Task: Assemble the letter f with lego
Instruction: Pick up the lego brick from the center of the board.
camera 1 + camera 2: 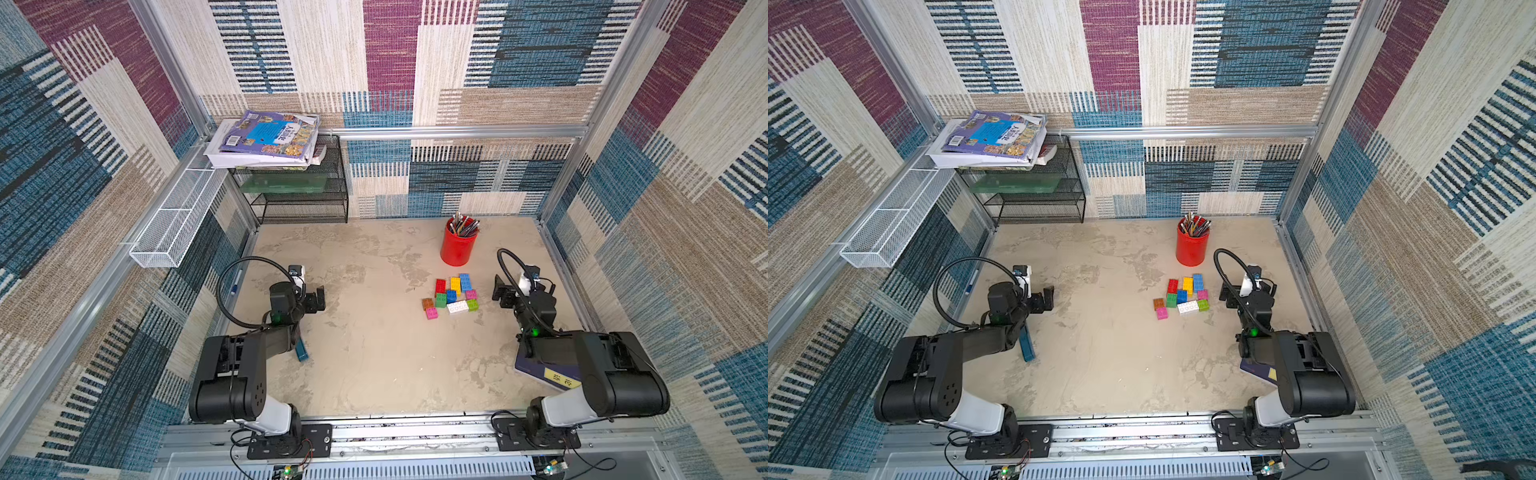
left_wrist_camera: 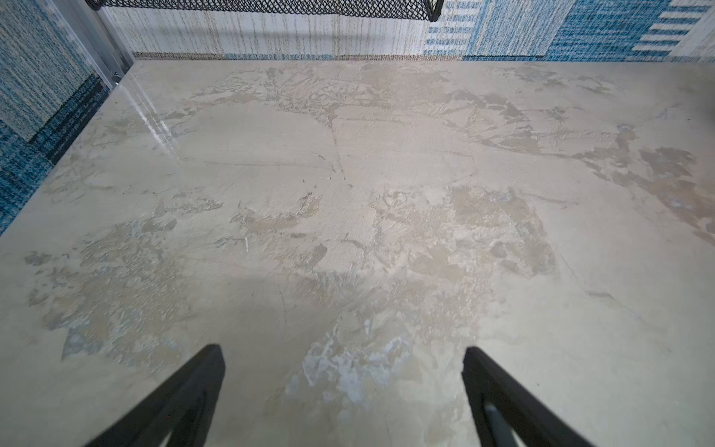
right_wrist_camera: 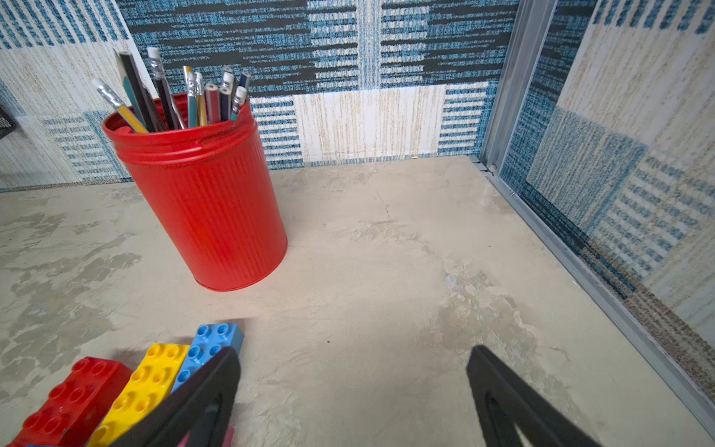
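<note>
Lab test cell, aluminium frame (image 1: pixel 457 132), patterned wall panels (image 1: pixel 519 54), desk props (pen cup (image 1: pixel 457 247), books (image 1: pixel 266 139))

book cover (image 1: pixel 270 135) and yellow label (image 1: pixel 563 378) carry print too small to read.

You have the bricks (image 1: pixel 451 296) clustered on the counter (image 1: pixel 374 365), before the pen cup (image 1: pixel 457 245), beside your right tool (image 1: pixel 500 293).

The lego bricks (image 1: pixel 451 296) are red, yellow, blue, green, pink, orange and white. The ribbed pen cup (image 1: pixel 457 249) is red. The tabletop (image 1: pixel 374 353) is mottled beige. The walls (image 1: pixel 390 62) show a blue, maroon and cream striped patchwork.
</note>
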Controlling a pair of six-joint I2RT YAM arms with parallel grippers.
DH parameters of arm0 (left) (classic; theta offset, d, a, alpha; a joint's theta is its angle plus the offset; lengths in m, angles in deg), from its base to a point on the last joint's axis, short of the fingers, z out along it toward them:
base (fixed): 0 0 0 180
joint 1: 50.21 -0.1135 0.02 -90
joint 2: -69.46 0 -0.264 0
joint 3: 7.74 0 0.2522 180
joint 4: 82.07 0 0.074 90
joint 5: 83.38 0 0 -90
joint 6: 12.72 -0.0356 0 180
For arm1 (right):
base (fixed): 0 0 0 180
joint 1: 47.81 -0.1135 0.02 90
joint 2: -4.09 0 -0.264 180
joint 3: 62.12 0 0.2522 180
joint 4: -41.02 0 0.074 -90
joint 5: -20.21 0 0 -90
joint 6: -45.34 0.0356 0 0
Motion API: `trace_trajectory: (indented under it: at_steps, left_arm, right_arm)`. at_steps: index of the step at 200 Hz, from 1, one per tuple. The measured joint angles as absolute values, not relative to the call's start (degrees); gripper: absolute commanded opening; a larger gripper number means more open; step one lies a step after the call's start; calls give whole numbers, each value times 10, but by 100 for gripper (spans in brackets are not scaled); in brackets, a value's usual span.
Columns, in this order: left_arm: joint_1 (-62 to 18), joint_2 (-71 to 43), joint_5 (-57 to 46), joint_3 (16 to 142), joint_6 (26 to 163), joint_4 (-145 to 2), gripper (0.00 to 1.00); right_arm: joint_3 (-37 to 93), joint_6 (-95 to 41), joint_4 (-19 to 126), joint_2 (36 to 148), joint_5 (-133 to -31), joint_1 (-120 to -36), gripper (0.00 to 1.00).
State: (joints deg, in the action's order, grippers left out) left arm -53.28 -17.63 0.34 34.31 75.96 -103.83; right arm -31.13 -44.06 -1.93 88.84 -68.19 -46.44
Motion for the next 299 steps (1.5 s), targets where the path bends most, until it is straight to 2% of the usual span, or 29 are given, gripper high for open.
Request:
trace_trajectory:
  at_steps: [299]
  left_arm:
    - [-532, -174, -8, 348, 758, -1033, 99]
  right_arm:
    - [-301, -440, 1, 883, -676, -463, 95]
